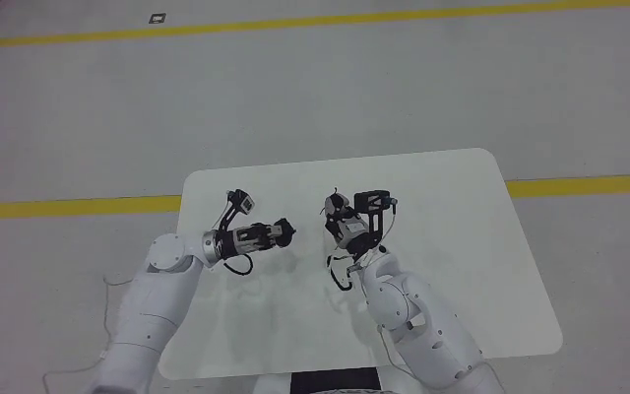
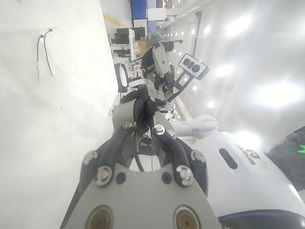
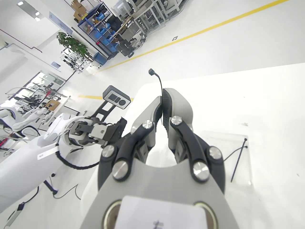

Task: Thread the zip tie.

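The white table takes up the lower middle of the top view. Its rounded far edge runs close by at 12 o'clock of both grippers, and its left edge lies at 9 o'clock, just past the left arm. The widest bare stretch of tabletop is at 3 o'clock of the right arm, reaching out to the right edge. Grey floor with a yellow line lies beyond the edges. The left gripper points toward 3 o'clock with its fingers pressed together; whether anything is between them cannot be told. The right gripper is just apart from it at 3 o'clock and points toward 12. Its fingers are closed on the strap of a black zip tie, and the tie's head stands out past the fingertips. A clear sheet lies flat on the table near the right gripper. On it lie two spare zip ties, which cross near their heads.
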Action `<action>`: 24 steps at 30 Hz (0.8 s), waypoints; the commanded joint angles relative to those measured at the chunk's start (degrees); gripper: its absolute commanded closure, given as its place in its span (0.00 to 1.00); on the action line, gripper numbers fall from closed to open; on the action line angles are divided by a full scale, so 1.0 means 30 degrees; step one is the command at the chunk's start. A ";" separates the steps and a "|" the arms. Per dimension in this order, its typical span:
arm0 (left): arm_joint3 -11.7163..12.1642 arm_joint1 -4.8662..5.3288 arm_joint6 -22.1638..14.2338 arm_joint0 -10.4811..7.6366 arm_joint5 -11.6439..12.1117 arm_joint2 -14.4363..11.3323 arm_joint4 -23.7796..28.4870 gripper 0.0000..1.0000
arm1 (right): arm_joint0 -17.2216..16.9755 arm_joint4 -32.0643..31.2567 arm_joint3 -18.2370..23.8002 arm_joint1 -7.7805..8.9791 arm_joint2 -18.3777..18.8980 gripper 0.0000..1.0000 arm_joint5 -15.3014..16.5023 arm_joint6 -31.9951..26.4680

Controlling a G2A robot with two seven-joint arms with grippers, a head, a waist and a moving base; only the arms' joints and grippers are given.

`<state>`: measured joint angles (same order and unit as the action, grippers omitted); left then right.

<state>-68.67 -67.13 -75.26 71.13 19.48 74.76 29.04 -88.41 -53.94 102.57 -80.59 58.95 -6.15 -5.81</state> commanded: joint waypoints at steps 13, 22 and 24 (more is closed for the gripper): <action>0.0003 0.0003 0.0019 -0.0002 0.0000 -0.0002 -0.0011 1.00 | -0.0894 -0.1915 0.1181 -0.0028 -0.1315 1.00 -0.0694 0.0279; 0.0003 0.0003 0.0019 -0.0002 0.0000 -0.0002 -0.0011 1.00 | -0.1051 -0.2229 0.1415 -0.0071 -0.1595 1.00 -0.1347 0.0242; 0.0003 0.0003 0.0019 -0.0002 0.0000 -0.0002 -0.0011 1.00 | -0.1051 -0.2229 0.1415 -0.0071 -0.1595 1.00 -0.1347 0.0242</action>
<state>-68.66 -67.13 -75.20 71.12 19.48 74.75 29.01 -91.56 -60.62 106.81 -80.80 54.16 -10.19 -5.08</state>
